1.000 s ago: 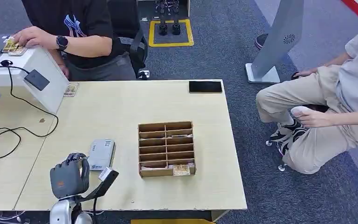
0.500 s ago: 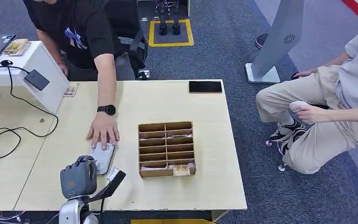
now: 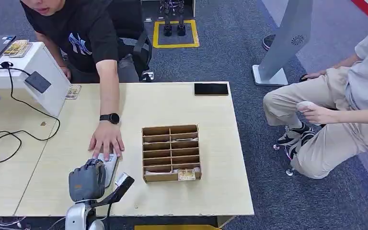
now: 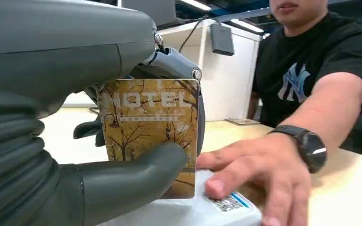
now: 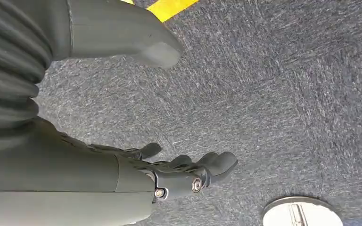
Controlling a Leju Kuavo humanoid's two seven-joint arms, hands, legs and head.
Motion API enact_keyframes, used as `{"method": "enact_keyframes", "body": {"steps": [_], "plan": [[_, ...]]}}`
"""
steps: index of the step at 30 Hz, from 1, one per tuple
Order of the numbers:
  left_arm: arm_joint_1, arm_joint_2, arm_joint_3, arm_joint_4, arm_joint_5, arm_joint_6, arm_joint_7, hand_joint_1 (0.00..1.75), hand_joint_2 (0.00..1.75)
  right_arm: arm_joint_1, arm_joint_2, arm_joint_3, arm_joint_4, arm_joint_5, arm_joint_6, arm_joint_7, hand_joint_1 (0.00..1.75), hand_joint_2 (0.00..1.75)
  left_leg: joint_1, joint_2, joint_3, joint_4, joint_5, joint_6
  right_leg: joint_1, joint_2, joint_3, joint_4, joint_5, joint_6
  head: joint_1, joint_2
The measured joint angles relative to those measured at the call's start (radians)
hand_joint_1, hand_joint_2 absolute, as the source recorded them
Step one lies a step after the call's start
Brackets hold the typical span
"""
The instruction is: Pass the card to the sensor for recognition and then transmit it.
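Observation:
My left hand (image 3: 86,179) hovers over the near end of the white card sensor (image 3: 108,163) on the table. In the left wrist view that hand (image 4: 99,155) pinches a brown hotel card (image 4: 153,127) between thumb and fingers, held upright just above the white sensor (image 4: 202,209). A person's hand (image 3: 107,140) with a dark watch presses on the far end of the sensor. In the right wrist view my right hand (image 5: 169,169) hangs over grey carpet, fingers apart and holding nothing.
A brown divided card box (image 3: 171,152) stands right of the sensor with a card (image 3: 186,174) against the outside of its near wall. A white stand (image 3: 38,76) with cables sits at the far left. A black phone (image 3: 211,88) lies at the far edge. A seated person (image 3: 345,105) is at the right.
My left hand has moved right and forward with the card, from beside the sensor to over its near end. The person in black reached across and laid a hand on the sensor.

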Motion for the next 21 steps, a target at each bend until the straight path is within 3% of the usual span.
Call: {"method": "enact_keyframes", "body": {"steps": [21], "plan": [[-0.018,0.013,-0.046,0.032,0.010,0.000,0.011,1.75,1.75,-0.001,0.000,0.021,0.006,0.006,-0.003,0.008,0.00,1.75,0.000,0.000,0.000,0.000,0.000,0.000,0.000,0.000,0.000,0.000,0.000,0.000,0.000,0.000]]}}
